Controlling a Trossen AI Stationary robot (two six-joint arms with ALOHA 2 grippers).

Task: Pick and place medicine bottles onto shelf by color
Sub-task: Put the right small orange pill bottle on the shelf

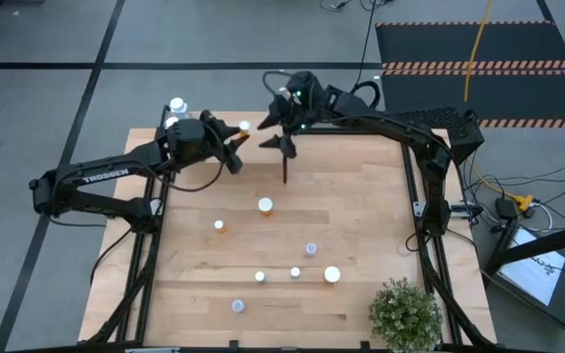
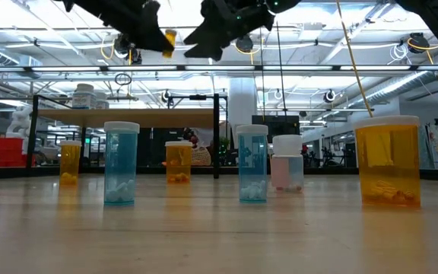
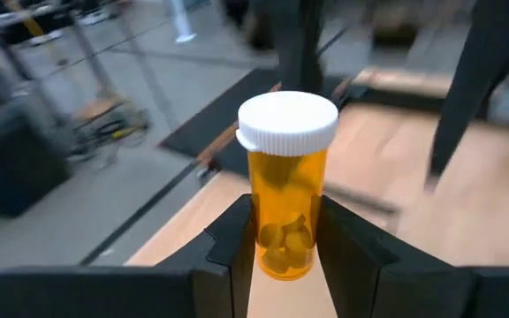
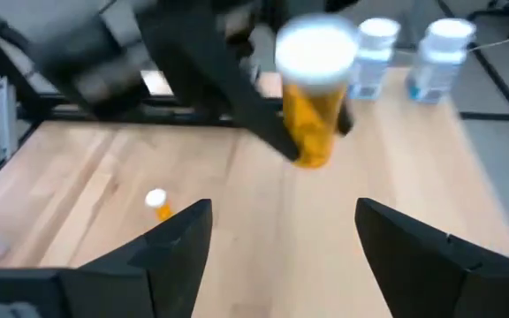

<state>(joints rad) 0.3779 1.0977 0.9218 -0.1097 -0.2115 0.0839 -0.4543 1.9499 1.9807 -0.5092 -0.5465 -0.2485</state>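
Gripped between two dark fingers point(image 3: 347, 252), an orange-amber bottle point(image 3: 286, 190) with a white cap stands upright in the left hand point(image 3: 287, 256), its long axis running straight up out of the pinch, pills visible in its lower half. That hand point(image 1: 233, 149) hangs above the far left part of the surface point(image 1: 361, 226), close to the back edge. Facing it, just beside, is the right hand point(image 1: 284, 142), fingers spread wide and holding nothing; from its own wrist the carried bottle point(image 4: 315, 102) sits dead ahead between and beyond its open fingers point(image 4: 179, 243). So the bottle lies straight out in front of the right hand, cap up, while the left has the hold. To my eye this looks like a pass between arms, or the right one letting go.

Two pale bluish-clear bottles point(image 1: 177, 106) stand beyond the left hand at the far left corner; I cannot make out the shelf under them. Seven more bottles are scattered loose on the near half of the surface, among them an orange one point(image 1: 265, 206) mid-surface and a white-capped one point(image 1: 332, 275) near the potted plant point(image 1: 405, 312).
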